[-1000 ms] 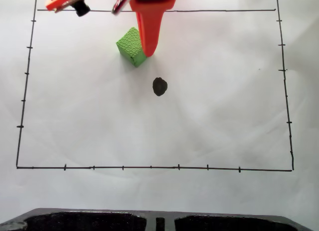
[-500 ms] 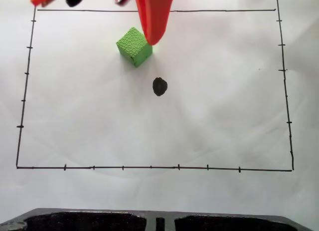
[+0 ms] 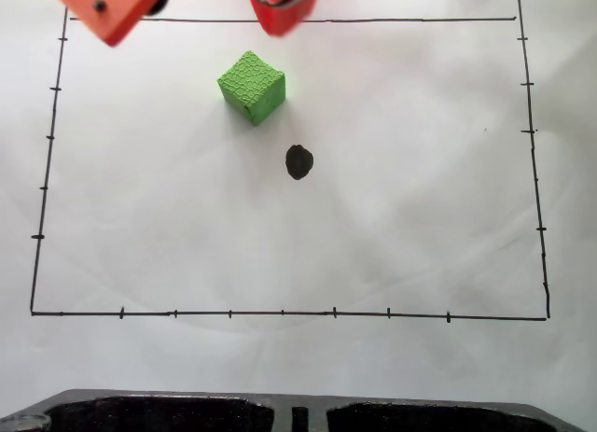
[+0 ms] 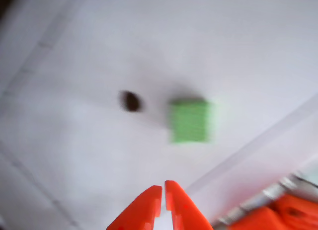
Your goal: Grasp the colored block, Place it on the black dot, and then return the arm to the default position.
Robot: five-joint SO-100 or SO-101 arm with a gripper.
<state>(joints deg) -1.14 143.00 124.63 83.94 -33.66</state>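
In the fixed view the green cube (image 3: pixel 252 87) rests alone on the white sheet, up and to the left of the black dot (image 3: pixel 298 161), with a small gap between them. The orange arm (image 3: pixel 104 10) and its tapered finger (image 3: pixel 283 8) hang at the top edge, above the cube and clear of it. The blurred wrist view shows the cube (image 4: pixel 189 120) just right of the dot (image 4: pixel 130 101). My gripper (image 4: pixel 163 189) enters from the bottom there, its two orange tips nearly touching, shut with nothing held.
A thin black border line (image 3: pixel 280 313) with tick marks frames the work area on the white paper. A dark moulded base (image 3: pixel 187 413) runs along the bottom edge of the fixed view.
The finger, which stood against the cube's right side, has drawn back toward the top edge and away from it. The cube and dot stay where they were.
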